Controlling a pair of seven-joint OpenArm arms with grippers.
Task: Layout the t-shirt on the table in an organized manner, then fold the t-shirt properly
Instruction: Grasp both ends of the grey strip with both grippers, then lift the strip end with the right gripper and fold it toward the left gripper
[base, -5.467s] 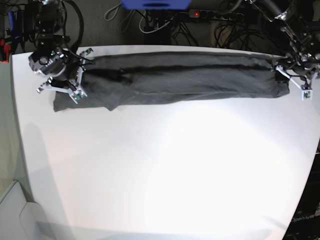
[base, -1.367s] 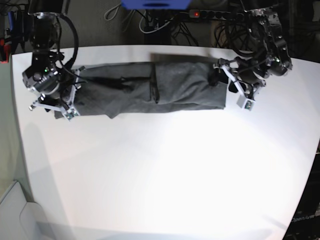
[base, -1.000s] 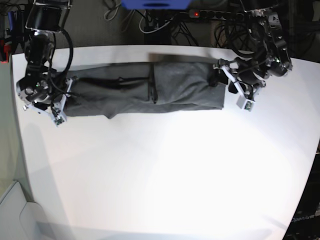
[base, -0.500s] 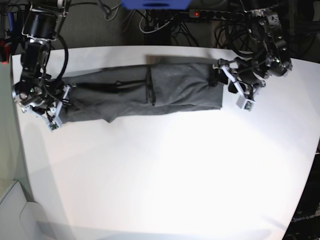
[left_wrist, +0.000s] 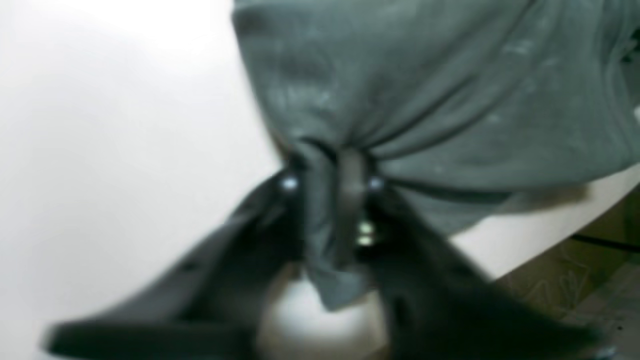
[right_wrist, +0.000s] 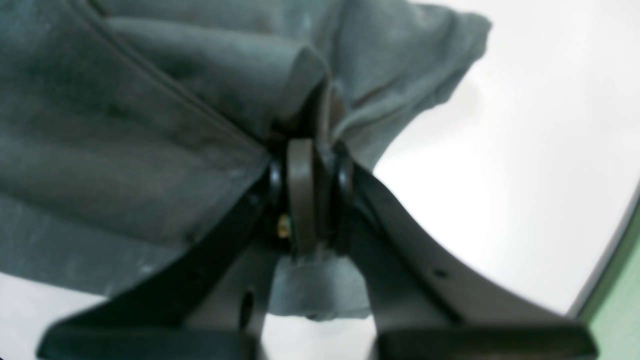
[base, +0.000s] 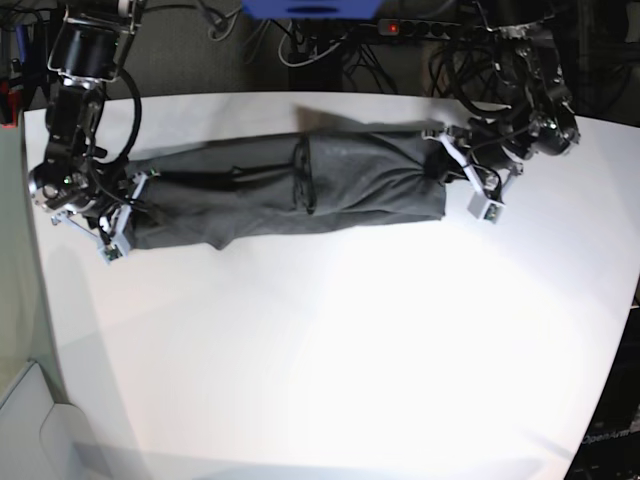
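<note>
The dark grey t-shirt (base: 250, 190) lies as a long folded band across the far part of the white table (base: 330, 350), its right part doubled over near the middle. My left gripper (base: 443, 163) is at the band's right end, shut on a pinch of t-shirt (left_wrist: 425, 100) cloth; the left wrist view shows the gripper (left_wrist: 332, 187) with fabric bunched between its fingers. My right gripper (base: 130, 205) is at the left end. In the right wrist view this gripper (right_wrist: 306, 150) is shut on a fold of the t-shirt (right_wrist: 150, 125).
Cables and a power strip (base: 392, 28) with a red light lie behind the table's far edge, beside a blue object (base: 310, 8). The table edge (left_wrist: 560, 235) runs close to the left gripper. White tabletop (right_wrist: 500, 150) spreads in front of the shirt.
Both grippers have gone from open to shut, each pinching its end of the t-shirt. The cloth has bunched slightly at both ends. The left arm has shifted a good way, the right only a little.
</note>
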